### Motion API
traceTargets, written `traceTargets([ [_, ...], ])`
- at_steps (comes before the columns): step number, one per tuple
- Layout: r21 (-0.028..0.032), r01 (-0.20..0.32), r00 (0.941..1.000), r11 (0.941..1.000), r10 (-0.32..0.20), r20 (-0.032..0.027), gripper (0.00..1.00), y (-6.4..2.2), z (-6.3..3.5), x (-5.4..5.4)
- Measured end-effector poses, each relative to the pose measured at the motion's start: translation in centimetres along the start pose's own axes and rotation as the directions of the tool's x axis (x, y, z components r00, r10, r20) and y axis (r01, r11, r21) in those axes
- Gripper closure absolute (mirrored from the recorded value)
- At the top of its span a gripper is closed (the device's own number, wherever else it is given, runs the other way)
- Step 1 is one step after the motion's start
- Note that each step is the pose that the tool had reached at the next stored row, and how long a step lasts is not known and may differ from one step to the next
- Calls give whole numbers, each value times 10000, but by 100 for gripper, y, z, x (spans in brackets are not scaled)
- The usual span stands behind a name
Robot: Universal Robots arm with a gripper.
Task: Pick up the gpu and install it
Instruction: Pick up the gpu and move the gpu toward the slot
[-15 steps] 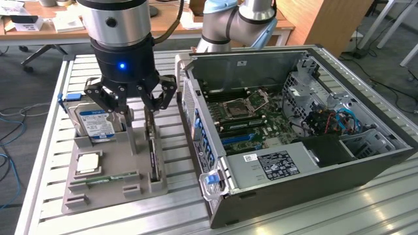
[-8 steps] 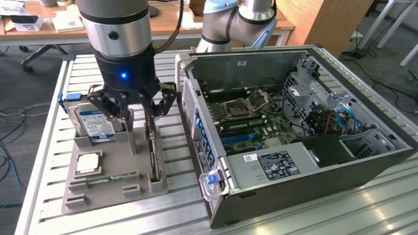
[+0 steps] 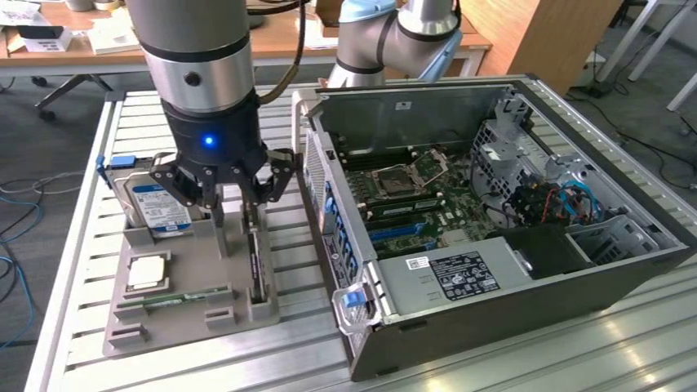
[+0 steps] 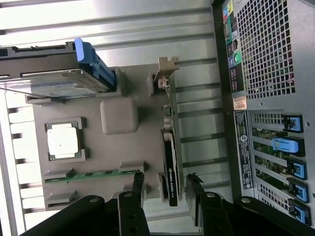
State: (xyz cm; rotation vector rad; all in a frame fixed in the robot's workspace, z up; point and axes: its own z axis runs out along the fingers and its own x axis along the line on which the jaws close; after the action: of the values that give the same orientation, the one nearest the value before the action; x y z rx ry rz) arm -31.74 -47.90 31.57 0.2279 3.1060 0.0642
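Now, your fingers [image 4: 138, 183] are spread wide, one on each side of the gpu [image 4: 170, 169], and they are not pinching it. The gpu is a thin dark card standing on its long edge, with a silver bracket at one end. It sits in a slot of the grey tray [image 3: 179, 331], along the tray's side nearest the case [image 3: 512, 314]. The tray lies on the slatted counter [image 3: 610, 351], toward the edge at the exterior view's left. In the tray you have one gpu, one drive [image 3: 158, 208], one chip [image 3: 146, 274] and one green memory stick [image 3: 179, 299]. One open case stands just beside it.
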Motion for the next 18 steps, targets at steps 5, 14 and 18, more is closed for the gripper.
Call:
traceTargets([
  [5, 1, -61, 10000, 10000, 61, 3, 53, -4, 91, 2],
  [14, 3, -163, 9999, 9999, 163, 7, 53, -11, 254, 6],
  [18, 5, -189, 9998, 9998, 189, 8, 53, -13, 300, 7],
])
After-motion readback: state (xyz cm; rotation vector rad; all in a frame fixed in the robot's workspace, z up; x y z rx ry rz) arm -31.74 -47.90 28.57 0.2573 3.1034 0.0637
